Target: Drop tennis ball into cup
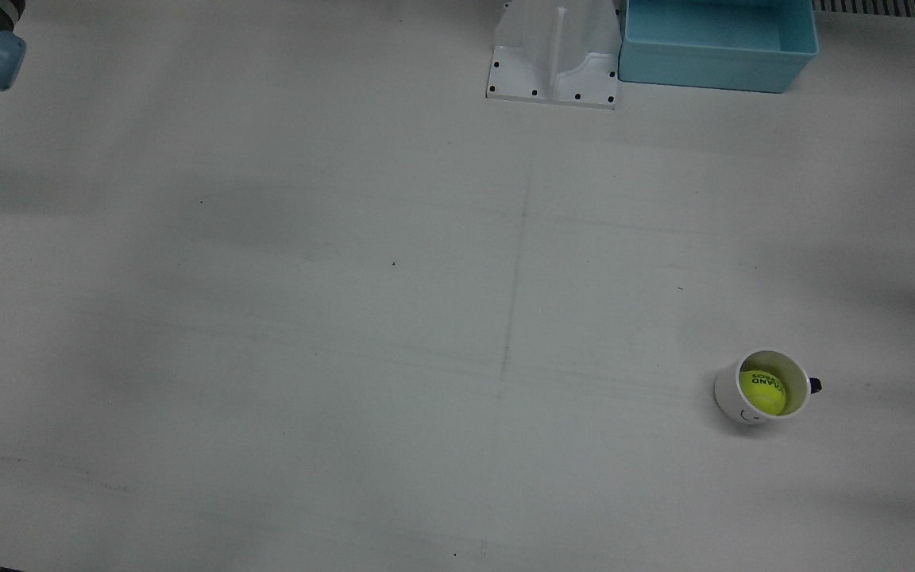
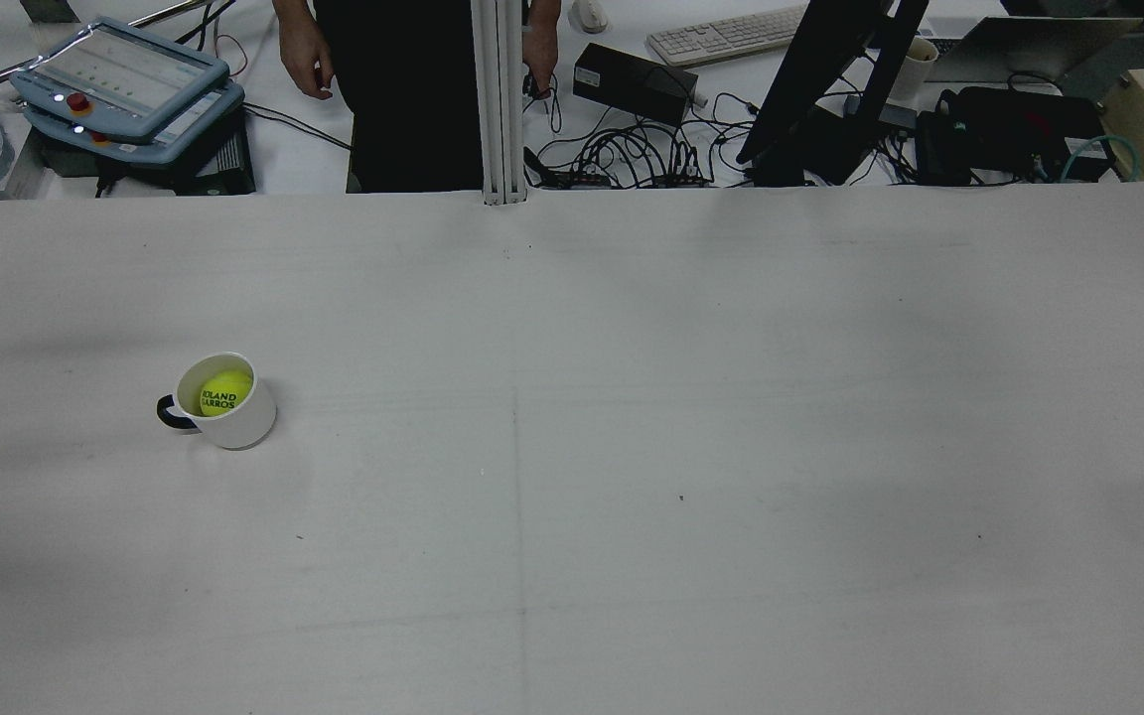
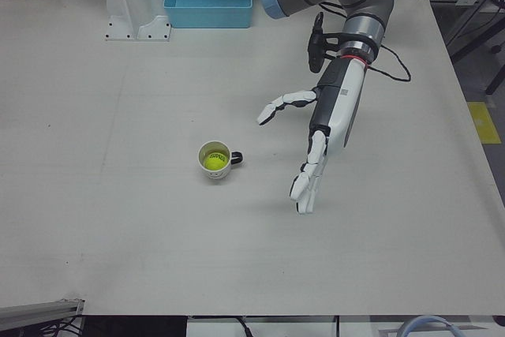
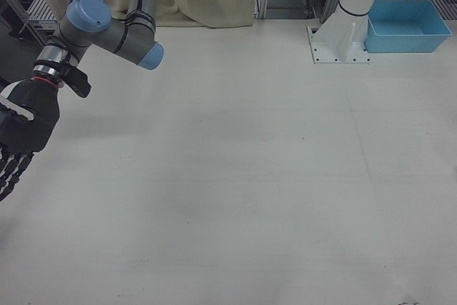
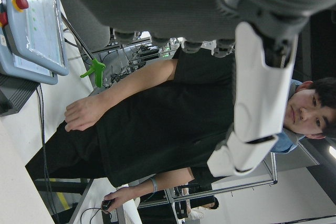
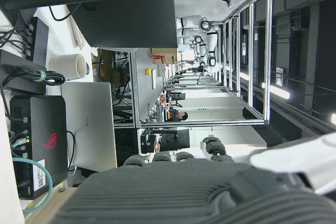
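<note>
A yellow tennis ball (image 1: 762, 390) lies inside a white cup (image 1: 731, 396) with a dark handle, standing upright on the white table. The ball (image 2: 225, 393) in the cup (image 2: 238, 424) also shows in the rear view, and the ball (image 3: 214, 162) in the cup (image 3: 222, 172) in the left-front view. My left hand (image 3: 319, 144) hangs open and empty above the table, to the side of the cup and apart from it, fingers spread and pointing down. My right hand (image 4: 16, 144) is open and empty at the left edge of the right-front view, far from the cup.
A blue bin (image 1: 713, 41) stands beside the white arm pedestal (image 1: 557, 56) at the robot's side of the table. Beyond the table's far edge stand a person (image 2: 413, 89), a teach pendant (image 2: 120, 84), cables and a monitor (image 2: 830, 79).
</note>
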Motion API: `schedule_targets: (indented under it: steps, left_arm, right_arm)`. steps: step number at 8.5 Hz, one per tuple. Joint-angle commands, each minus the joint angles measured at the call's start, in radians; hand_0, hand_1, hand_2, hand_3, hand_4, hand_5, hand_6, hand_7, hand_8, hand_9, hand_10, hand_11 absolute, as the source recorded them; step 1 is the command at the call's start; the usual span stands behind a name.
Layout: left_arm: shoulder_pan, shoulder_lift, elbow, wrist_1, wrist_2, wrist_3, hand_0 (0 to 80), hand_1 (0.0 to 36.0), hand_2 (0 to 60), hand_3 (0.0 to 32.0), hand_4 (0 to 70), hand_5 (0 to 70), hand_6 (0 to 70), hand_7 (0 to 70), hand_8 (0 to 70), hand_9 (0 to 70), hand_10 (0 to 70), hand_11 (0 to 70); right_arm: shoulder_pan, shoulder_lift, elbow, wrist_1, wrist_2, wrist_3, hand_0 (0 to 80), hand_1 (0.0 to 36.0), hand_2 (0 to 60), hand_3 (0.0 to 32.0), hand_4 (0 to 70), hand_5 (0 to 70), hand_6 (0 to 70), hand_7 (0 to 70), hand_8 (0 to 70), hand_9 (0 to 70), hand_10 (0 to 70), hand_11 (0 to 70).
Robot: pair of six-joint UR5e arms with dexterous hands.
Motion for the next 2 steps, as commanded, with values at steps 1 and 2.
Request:
schedule_targets:
  steps: [1,2]
  left_arm:
    - [-0.023,0.030,-0.012,-0.008,0.002,0.000,60.4,36.0,49.1,0.0,0.0,9.8,1.8,0.0,0.0,0.0,0.0,2.7]
    - [-0.026,0.032,-0.023,-0.008,0.003,0.000,60.8,36.0,49.6,0.0,0.0,9.8,2.0,0.0,0.0,0.0,0.0,3.1]
  right_arm:
    - [-0.001,0.000,0.000,0.000,0.000,0.000,0.0,0.0,0.0,0.0,0.0,0.0,0.0,0.0,0.0,0.0,0.0,0.0]
    - [0.001,0.000,0.000,0.000,0.000,0.000,0.0,0.0,0.0,0.0,0.0,0.0,0.0,0.0,0.0,0.0,0.0,0.0]
